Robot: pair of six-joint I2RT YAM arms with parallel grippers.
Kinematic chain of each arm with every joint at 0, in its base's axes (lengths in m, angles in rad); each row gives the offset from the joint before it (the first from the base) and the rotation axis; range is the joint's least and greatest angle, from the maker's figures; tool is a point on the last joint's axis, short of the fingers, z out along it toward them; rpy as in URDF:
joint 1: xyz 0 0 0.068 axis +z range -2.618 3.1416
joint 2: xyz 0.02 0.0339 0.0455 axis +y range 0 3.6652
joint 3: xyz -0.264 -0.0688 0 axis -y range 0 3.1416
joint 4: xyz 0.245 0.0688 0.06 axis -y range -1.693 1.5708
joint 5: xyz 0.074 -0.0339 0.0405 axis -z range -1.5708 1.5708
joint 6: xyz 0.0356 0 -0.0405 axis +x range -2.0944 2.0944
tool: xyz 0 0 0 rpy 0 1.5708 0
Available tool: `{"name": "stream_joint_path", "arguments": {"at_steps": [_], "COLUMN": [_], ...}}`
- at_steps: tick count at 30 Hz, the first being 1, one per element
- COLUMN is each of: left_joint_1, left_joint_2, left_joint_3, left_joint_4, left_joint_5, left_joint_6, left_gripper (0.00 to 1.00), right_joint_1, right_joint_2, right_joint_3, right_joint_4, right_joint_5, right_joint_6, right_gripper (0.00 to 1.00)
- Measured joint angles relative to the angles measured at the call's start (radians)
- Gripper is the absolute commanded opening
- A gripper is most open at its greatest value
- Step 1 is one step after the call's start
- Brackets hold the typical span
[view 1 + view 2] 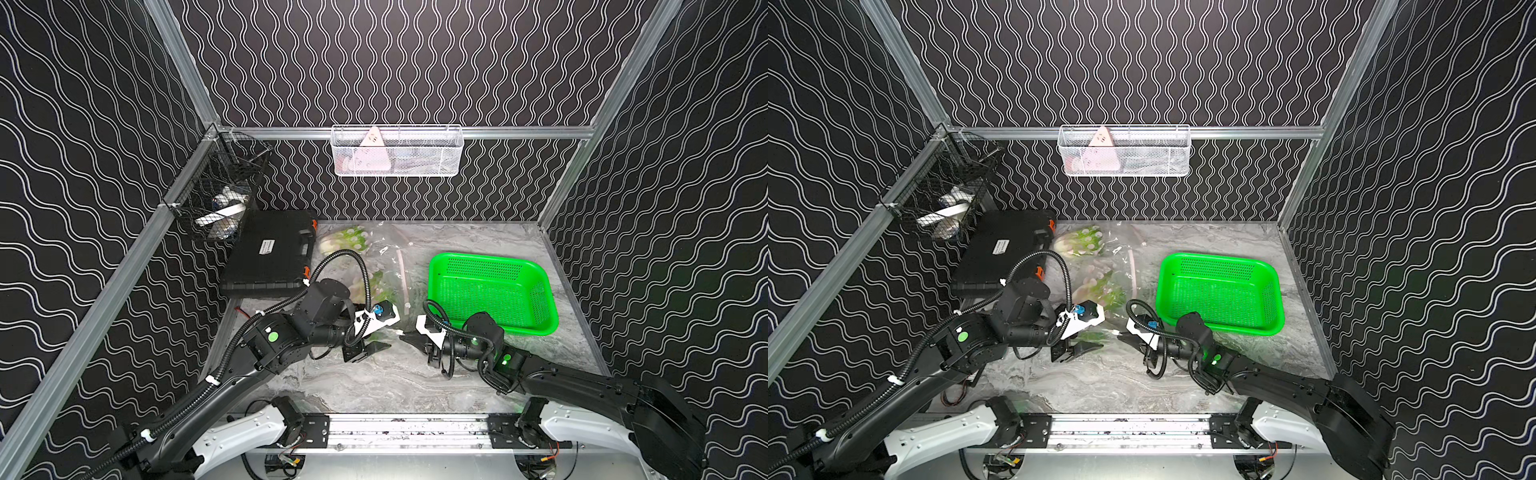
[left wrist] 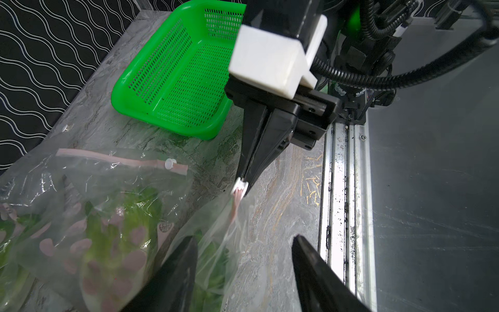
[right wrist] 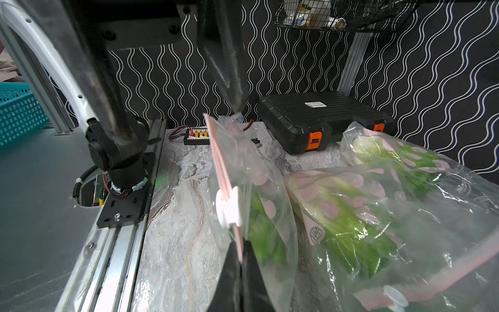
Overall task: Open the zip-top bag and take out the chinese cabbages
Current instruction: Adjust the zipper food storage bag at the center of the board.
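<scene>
opening: our right hand [image 2: 244, 183] pinches the zip-top bag [image 2: 108, 216] by its seal; our spread left hand [image 2: 245, 240] should grab its lip.

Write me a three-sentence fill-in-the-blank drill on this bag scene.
1. The right end effector is shut on the zip-top bag's pink strip; the jaws of the left end effector stand ___.
2. The chinese cabbages lie ___ the bag.
3. The basket is coloured ___.
Missing words: open, inside, green.
</scene>
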Motion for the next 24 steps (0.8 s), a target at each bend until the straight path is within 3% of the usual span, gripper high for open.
{"name": "stream_joint_path", "arguments": {"at_steps": [2, 16, 23, 24], "left_joint_1": [0.000, 0.000, 0.000, 0.000], "left_joint_2": [0.002, 0.050, 0.050, 0.043], "left_joint_3": [-0.004, -0.014, -0.016, -0.021], "left_joint_4": [0.009, 0.060, 0.059, 0.061], "left_joint_5": [0.008, 0.041, 0.042, 0.042], "left_joint_6": [0.001, -0.005, -0.002, 0.000], "left_gripper": [0.57, 0.06, 0.00, 0.00], "right_joint_1": [0.000, 0.000, -0.001, -0.001], "right_joint_2": [0.006, 0.039, 0.040, 0.040], "right_joint_3": [0.003, 0.022, 0.022, 0.022], "right_joint_4": [0.000, 0.005, 0.005, 0.006], "right_joint_5": [-0.005, -0.048, -0.047, -0.047], "right_joint_6": [0.001, 0.011, 0.026, 0.025], "right_gripper": [0.00, 0.00, 0.00, 0.07]}}
